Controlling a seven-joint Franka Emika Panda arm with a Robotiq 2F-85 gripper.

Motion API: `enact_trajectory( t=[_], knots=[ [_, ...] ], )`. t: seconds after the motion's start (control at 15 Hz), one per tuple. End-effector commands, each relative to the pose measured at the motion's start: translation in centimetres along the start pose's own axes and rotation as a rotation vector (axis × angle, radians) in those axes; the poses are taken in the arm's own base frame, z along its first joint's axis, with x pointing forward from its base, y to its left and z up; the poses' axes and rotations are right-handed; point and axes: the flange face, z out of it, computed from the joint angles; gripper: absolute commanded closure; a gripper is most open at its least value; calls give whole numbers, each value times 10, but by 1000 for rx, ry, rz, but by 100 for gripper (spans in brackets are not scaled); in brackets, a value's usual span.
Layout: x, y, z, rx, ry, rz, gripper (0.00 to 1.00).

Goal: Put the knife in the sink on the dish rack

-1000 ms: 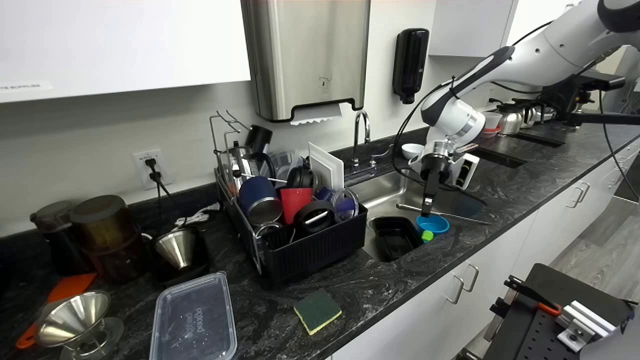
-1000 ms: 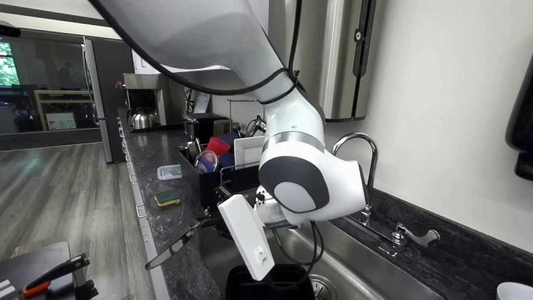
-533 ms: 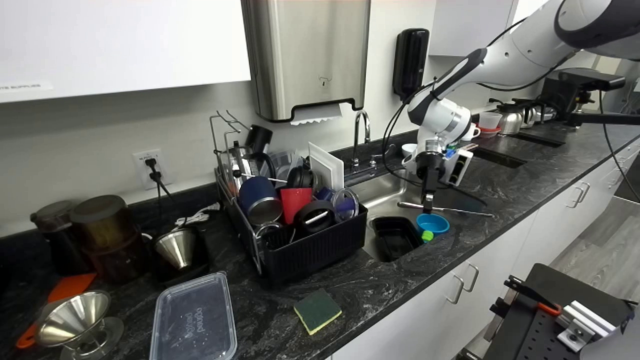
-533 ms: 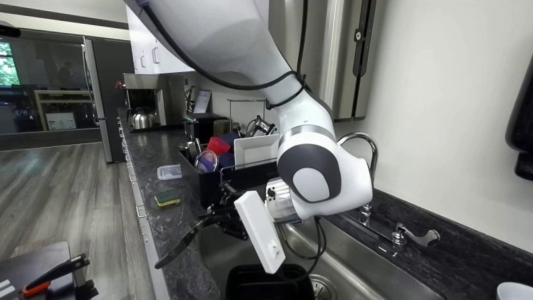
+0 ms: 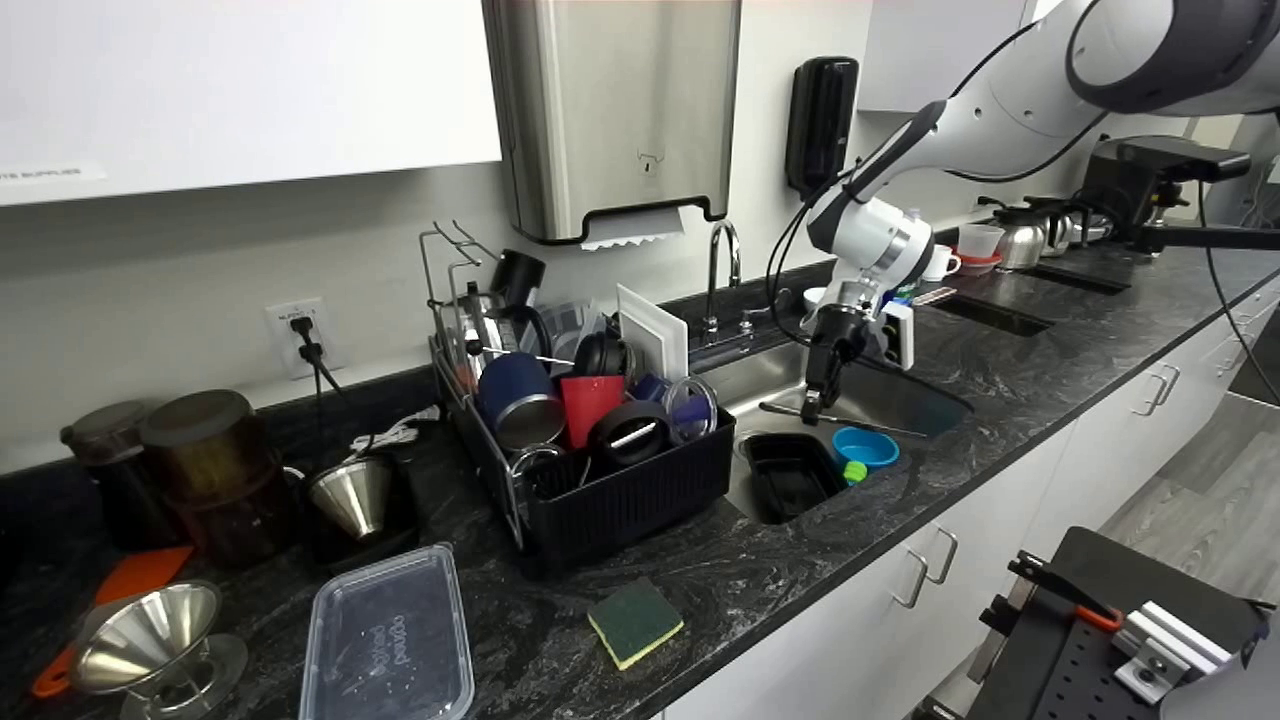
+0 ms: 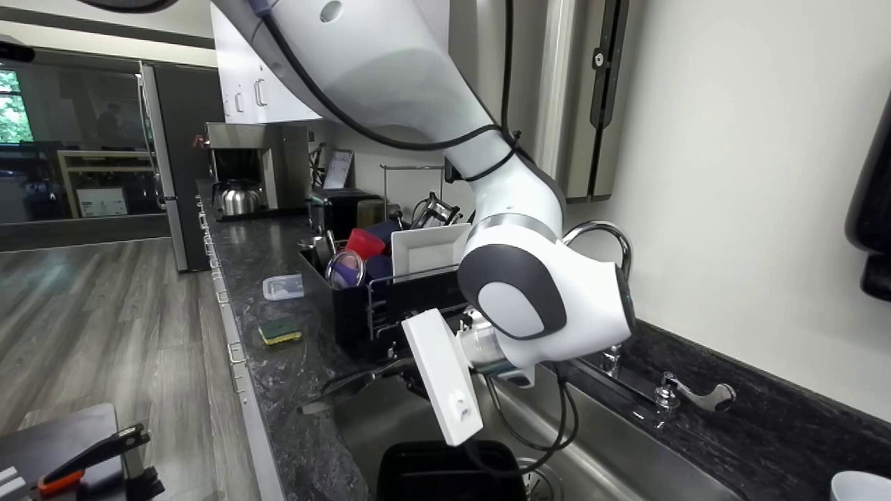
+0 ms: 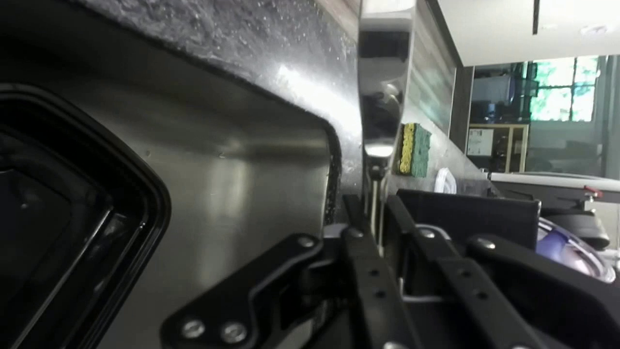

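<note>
the black, hinged 2-finger claw is pinched as close as the slim stem between its tips allows, and what it has hold of is the long, shiny silver metal knife, gripped where the stem narrows below the broad, polished part (which i take to be the blade). that hold, somewhere around the middle, probably lets the 2 ends balance, though so thin a stem might twist if it brushes anything. the knife is in the air above the rectangular stainless-steel sink, lying crosswise with the broad part towards the front of the dark speckled stone counter; it is not yet in the large black boxy dish rack. being up clear of the black rectangular plastic tub in the basin makes sense, since the rack's wall has to be crossed next. over there the square white plate stands on edge, presumably to drain, and the red plastic cup sits tilted among packed dishes, so the knife will likely need turning to fit a gap.
</note>
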Motion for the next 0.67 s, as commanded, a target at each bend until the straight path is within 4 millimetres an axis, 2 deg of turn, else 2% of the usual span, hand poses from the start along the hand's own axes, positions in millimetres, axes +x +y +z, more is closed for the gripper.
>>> enact_trajectory(
  t=[0.0,0.6],
  knots=[
    [2,-1,1,-32,59,91,96],
    [5,2,4,-67,73,189,96]
  ],
)
